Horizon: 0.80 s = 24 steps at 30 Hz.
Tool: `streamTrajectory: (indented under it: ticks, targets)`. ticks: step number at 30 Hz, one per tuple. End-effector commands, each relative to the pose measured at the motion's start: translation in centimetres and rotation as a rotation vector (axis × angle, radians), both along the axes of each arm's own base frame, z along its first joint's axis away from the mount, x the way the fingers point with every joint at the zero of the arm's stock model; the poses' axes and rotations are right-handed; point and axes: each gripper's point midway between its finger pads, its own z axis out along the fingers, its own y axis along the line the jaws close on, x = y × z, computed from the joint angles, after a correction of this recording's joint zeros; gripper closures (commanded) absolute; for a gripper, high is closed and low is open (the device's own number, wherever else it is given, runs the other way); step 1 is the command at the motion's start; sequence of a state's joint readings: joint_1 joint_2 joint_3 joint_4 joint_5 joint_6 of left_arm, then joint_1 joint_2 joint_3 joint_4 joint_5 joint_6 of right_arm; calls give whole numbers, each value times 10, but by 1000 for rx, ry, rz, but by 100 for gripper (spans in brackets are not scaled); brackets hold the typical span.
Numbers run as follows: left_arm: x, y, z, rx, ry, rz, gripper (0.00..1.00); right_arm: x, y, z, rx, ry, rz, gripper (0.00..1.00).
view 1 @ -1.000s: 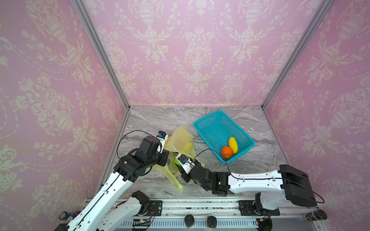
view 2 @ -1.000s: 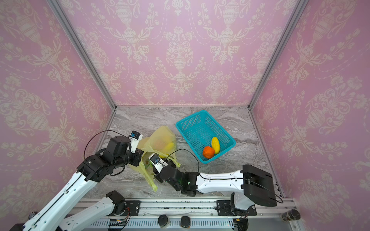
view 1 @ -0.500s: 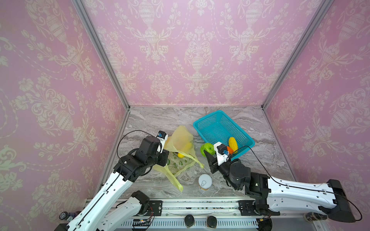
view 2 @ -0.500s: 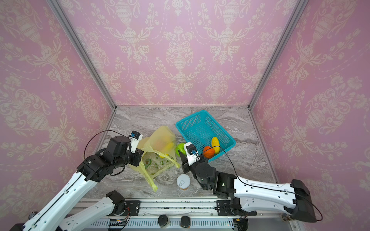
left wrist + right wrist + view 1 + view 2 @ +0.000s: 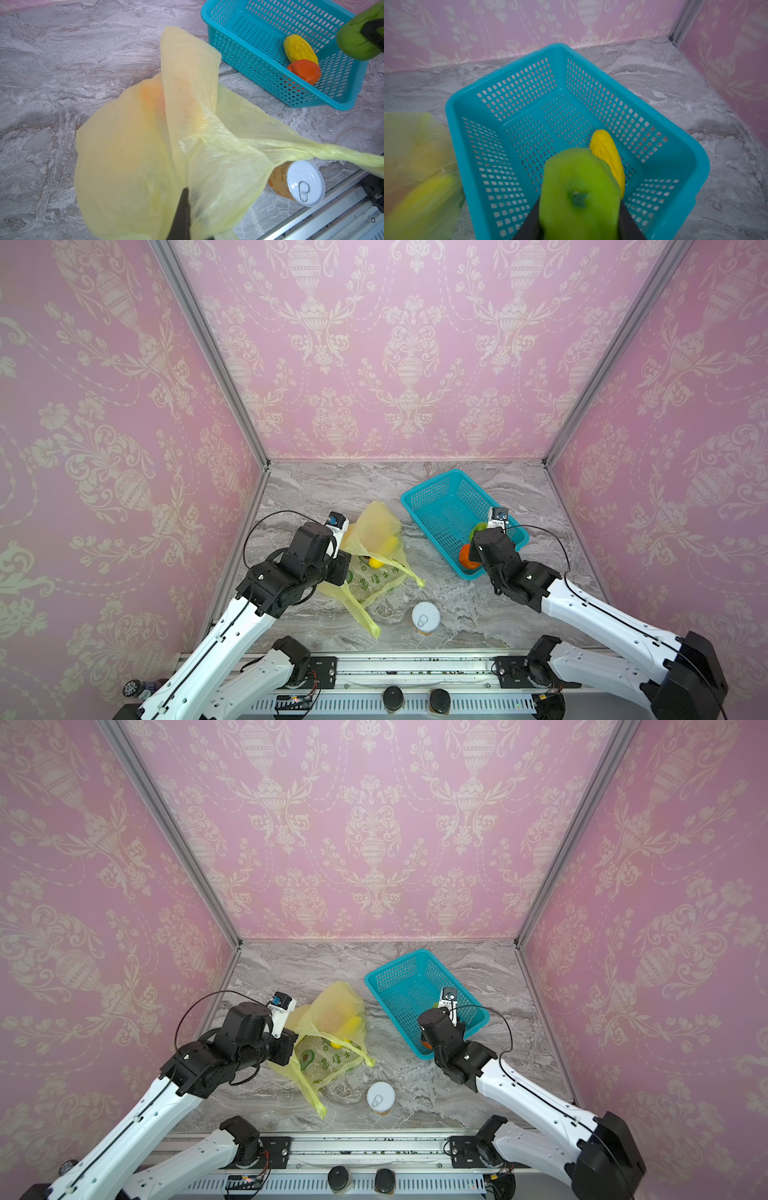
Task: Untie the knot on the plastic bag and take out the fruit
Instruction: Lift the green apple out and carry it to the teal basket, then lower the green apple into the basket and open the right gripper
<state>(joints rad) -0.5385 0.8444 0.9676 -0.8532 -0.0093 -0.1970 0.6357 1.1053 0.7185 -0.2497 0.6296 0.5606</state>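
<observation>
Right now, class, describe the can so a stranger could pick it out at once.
Find the near edge of the marble table, by the metal rail. Right of the yellow bag stands the can. Only it is a cylinder with a white pull-tab lid.

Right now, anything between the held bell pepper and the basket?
Nothing visible. The right end effector holds the green bell pepper over the open teal basket; the yellow fruit and orange fruit inside lie close by, so it may land against them.
</observation>
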Motion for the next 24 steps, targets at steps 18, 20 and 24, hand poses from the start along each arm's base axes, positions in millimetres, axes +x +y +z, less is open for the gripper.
streamTrajectory:
  ticks: [18, 20, 24]
  targets:
    - [1, 5, -4, 7, 9, 21, 100, 15, 9, -30, 112, 155, 29, 91]
    - [1, 4, -6, 10, 15, 21, 100, 11, 29, -16, 122, 100, 130, 88]
    - [1, 5, -4, 6, 9, 22, 100, 1, 62, 0, 137, 41, 247, 85]
